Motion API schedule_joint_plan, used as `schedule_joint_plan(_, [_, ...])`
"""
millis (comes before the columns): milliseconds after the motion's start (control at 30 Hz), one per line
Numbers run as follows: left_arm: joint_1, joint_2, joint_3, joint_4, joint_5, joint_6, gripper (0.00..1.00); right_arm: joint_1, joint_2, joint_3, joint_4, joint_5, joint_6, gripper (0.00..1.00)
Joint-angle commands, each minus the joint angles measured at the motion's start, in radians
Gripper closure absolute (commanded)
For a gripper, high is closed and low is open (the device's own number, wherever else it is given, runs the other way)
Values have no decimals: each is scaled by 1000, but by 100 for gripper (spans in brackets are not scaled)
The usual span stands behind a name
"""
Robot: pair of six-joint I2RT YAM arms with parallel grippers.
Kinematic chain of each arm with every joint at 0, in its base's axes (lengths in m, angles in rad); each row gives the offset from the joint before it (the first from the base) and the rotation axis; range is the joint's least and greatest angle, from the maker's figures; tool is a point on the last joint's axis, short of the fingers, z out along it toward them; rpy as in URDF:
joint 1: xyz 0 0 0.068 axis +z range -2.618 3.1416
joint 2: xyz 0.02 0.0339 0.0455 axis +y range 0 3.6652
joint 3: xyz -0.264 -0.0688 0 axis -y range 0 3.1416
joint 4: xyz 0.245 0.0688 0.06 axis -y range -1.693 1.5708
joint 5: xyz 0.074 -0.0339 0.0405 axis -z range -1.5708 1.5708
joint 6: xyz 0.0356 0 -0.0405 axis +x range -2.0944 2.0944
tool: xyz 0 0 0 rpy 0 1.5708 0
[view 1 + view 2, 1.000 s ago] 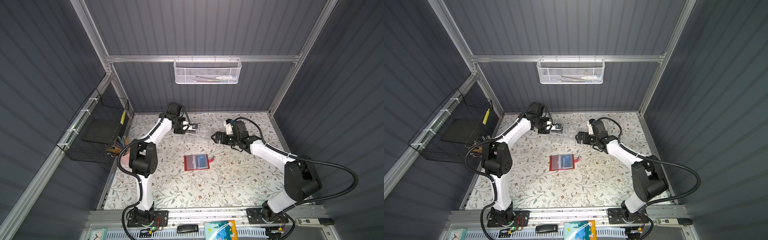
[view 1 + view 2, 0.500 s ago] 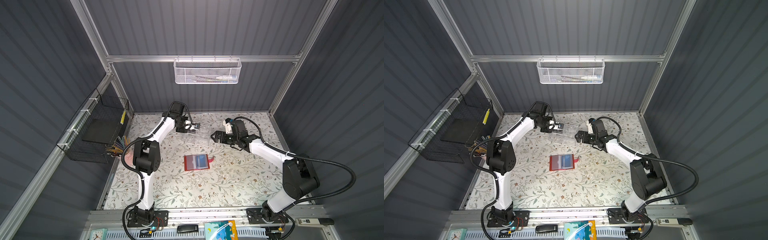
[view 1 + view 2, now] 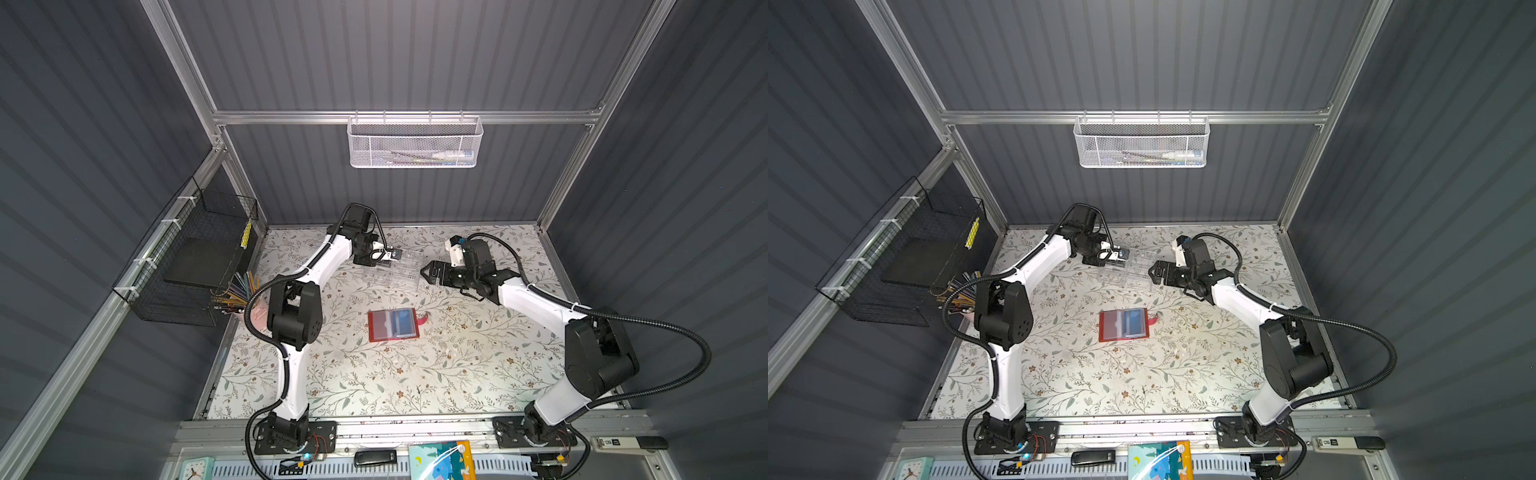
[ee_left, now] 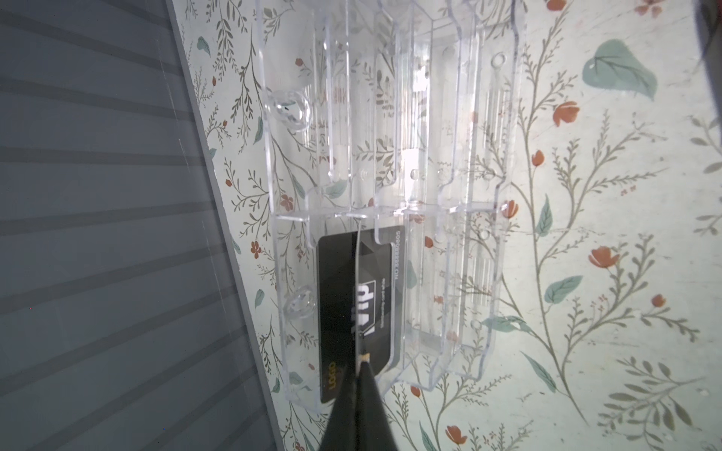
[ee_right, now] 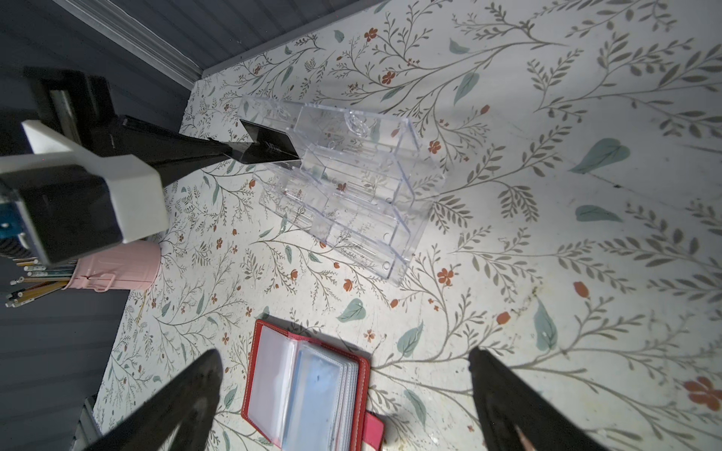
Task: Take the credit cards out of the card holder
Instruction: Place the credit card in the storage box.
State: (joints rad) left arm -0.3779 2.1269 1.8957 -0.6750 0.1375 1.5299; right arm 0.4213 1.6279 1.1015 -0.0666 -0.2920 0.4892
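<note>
The red card holder (image 3: 392, 326) (image 3: 1123, 326) lies open on the floral table, strap tab to its right. A bluish credit card (image 5: 312, 386) shows inside a clear sleeve of the card holder (image 5: 269, 375). My left gripper (image 3: 394, 254) (image 3: 1122, 254) (image 4: 361, 365) is shut on a black "Vip" credit card (image 4: 344, 296) (image 5: 269, 146). It holds that card in an end compartment of the clear acrylic organizer (image 3: 395, 274) (image 5: 351, 195). My right gripper (image 3: 426, 274) (image 3: 1152, 272) (image 5: 344, 353) hangs open and empty beside the organizer, above and behind the card holder.
A pink cup of pencils (image 5: 117, 269) (image 3: 257, 311) stands at the table's left edge, under a black wire basket (image 3: 199, 257) on the left wall. A white mesh basket (image 3: 415, 143) hangs on the back wall. The left gripper is close to that wall.
My left gripper has edged slightly to the right with the black card, further over the organizer. The right arm has hardly moved.
</note>
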Motion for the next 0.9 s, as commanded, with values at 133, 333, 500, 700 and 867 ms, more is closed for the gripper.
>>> schedule_joint_plan(133, [-9,34,-13,-81,-55,336,100,-6,-6,-9,26,-16,2,1])
schedule_joint_plan(333, [-7,29,-24,-71,-66,340,100,-6,-3,-12,33,-22,8,1])
schedule_joint_plan(500, [0,31,-20,-61,-71,354,100,-7,-7,-25,45,-22,12,1])
schedule_joint_plan(700, [2,51,6,-58,-78,372,100,-7,-6,-26,50,-27,14,1])
schedule_joint_plan(867, [2,68,14,-50,-81,389,100,-6,-7,-26,51,-27,16,1])
